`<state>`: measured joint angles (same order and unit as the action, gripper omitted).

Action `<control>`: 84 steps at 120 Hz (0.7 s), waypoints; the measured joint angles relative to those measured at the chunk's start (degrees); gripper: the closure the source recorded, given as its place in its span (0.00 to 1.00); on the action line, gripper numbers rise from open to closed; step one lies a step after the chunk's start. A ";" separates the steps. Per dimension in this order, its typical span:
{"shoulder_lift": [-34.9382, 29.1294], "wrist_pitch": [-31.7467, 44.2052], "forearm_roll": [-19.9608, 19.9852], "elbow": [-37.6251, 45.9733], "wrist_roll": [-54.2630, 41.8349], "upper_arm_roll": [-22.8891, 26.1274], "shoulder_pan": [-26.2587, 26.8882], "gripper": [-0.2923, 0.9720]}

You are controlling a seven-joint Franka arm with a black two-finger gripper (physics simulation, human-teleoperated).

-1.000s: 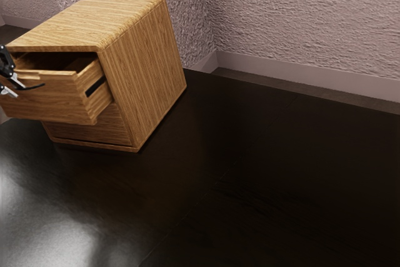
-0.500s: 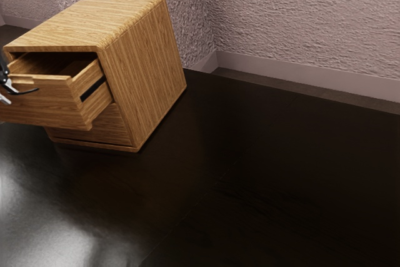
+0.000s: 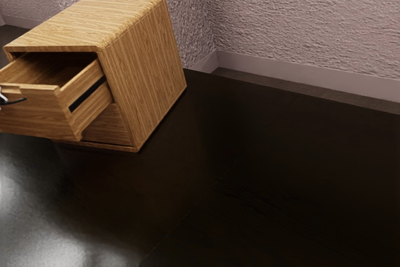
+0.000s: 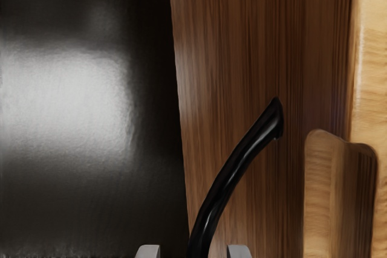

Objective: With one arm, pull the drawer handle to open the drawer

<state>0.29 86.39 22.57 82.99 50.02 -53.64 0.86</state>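
Wooden drawer [image 3: 44,114] is hanging partly open | my gripper [image 4: 193,252] is straddling its black handle [image 4: 237,176] for pulling | cannot tell if it's squeezing.

Item 1. Wall [image 3: 300,10]: rough plaster, pale mauve-grey, from 10 to 3 o'clock in the exterior view; an inside corner falls near 12 o'clock.
Item 2. Baseboard [image 3: 312,78]: plain, lighter strip at the wall's foot, sloping down toward 3 o'clock.
Item 3. Floor [image 3: 262,179]: dark, glossy, almost black, from 3 round to 9 o'clock.
Item 4. Light patch [image 3: 25,217]: soft whitish sheen on the floor at 8 o'clock; also on the floor [image 4: 66,107] in the wrist view.
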 joint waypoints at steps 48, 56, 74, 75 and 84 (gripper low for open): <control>-0.96 -3.00 -1.39 0.09 -0.53 -0.11 -0.67 0.73; -0.97 -3.44 -1.51 0.09 -0.60 -0.13 -0.73 0.73; -1.86 -4.26 -1.68 0.29 -0.77 -0.05 -0.51 0.73; -1.95 -4.31 -1.68 0.31 -0.78 -0.05 -0.52 0.73; -2.51 -4.85 -1.70 0.41 -0.91 -0.03 -1.04 0.73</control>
<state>-2.22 81.55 20.87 83.40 49.12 -53.67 -0.17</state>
